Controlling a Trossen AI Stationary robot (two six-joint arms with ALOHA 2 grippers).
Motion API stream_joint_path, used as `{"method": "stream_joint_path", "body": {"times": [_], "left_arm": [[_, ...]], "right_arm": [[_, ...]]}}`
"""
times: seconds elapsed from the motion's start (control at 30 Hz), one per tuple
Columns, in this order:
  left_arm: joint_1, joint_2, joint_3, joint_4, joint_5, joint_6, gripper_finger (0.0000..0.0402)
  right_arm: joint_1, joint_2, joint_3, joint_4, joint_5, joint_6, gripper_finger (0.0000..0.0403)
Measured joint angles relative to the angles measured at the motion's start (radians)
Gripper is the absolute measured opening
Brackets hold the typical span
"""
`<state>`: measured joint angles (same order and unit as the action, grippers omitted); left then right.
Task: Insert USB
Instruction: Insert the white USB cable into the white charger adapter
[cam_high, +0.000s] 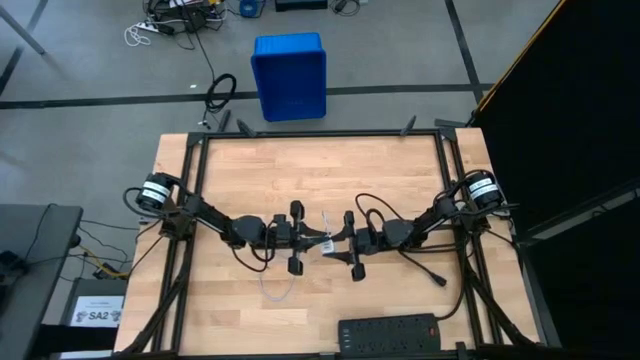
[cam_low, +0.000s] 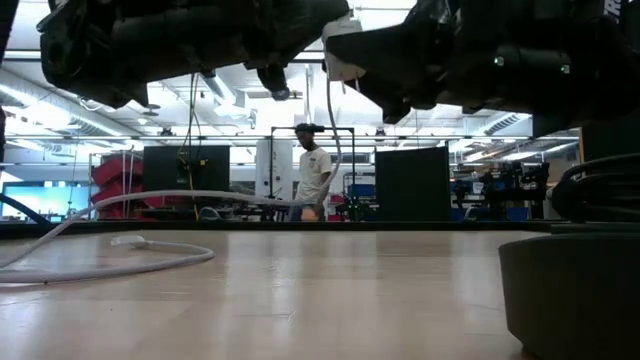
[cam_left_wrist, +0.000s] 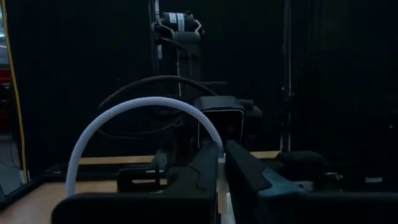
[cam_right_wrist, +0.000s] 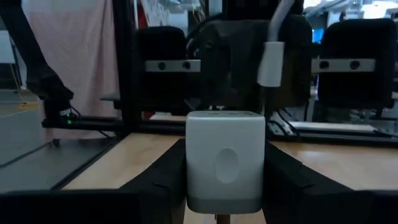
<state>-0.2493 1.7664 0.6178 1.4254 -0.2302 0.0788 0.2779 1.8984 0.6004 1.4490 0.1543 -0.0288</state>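
Both arms meet over the table's middle. My left gripper (cam_high: 316, 240) (cam_left_wrist: 222, 152) is shut on the USB, a thin whitish cable (cam_left_wrist: 118, 112) that arcs up from its fingertips. The cable's small white plug (cam_right_wrist: 272, 62) shows upright in the right wrist view. The cable's slack loops (cam_high: 276, 290) (cam_low: 130, 245) lie on the table towards the near edge. My right gripper (cam_high: 338, 240) (cam_right_wrist: 225, 171) faces the left one and is shut on the white cube adapter (cam_right_wrist: 225, 155). A short gap separates the plug from the adapter. My left gripper pinches the USB cable between its two fingers (cam_left_wrist: 208, 162), coming level from the table's left. The cable leaves the fingertips (cam_left_wrist: 214, 138) and arches upward, then drops to the table. The fingers hide the exact spot held. My right gripper pinches the white cube adapter between its two fingers, one on each side face (cam_right_wrist: 191, 162). It comes level from the table's right. The cube is upright and lifted clear of the table.
A black power strip (cam_high: 390, 332) lies at the table's near edge, its thick black cord (cam_high: 432, 270) running under the right arm. Black frame rails (cam_high: 320, 133) border the table. A blue bin (cam_high: 290, 75) stands on the floor beyond. A person (cam_low: 315, 175) stands far off.
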Motion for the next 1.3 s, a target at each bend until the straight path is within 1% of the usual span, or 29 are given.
{"method": "stream_joint_path", "body": {"times": [0.13, 0.4, 0.5, 0.7, 1.13, 1.3], "left_arm": [[-0.002, 0.000, 0.000, 0.005, -0.004, 0.002, 0.0000], [-0.031, 0.000, 0.000, 0.103, -0.010, 0.098, 0.0000], [-0.033, 0.000, 0.000, 0.103, -0.012, 0.109, 0.0000], [-0.034, 0.000, 0.000, 0.101, -0.012, 0.109, 0.0000], [-0.029, 0.008, 0.001, 0.098, -0.023, 0.100, 0.0000], [-0.015, 0.008, 0.001, 0.093, -0.024, 0.072, 0.0000]], "right_arm": [[0.003, -0.001, 0.000, 0.041, 0.014, 0.000, 0.0118], [-0.001, -0.001, 0.000, 0.040, 0.045, 0.002, 0.0118], [0.001, -0.001, 0.000, 0.044, 0.043, 0.009, 0.0118], [0.000, -0.001, 0.000, 0.079, 0.041, 0.009, 0.0118], [0.000, -0.001, 0.000, 0.081, 0.040, 0.008, 0.0118], [0.000, -0.001, 0.000, 0.080, 0.040, 0.008, 0.0118]]}}
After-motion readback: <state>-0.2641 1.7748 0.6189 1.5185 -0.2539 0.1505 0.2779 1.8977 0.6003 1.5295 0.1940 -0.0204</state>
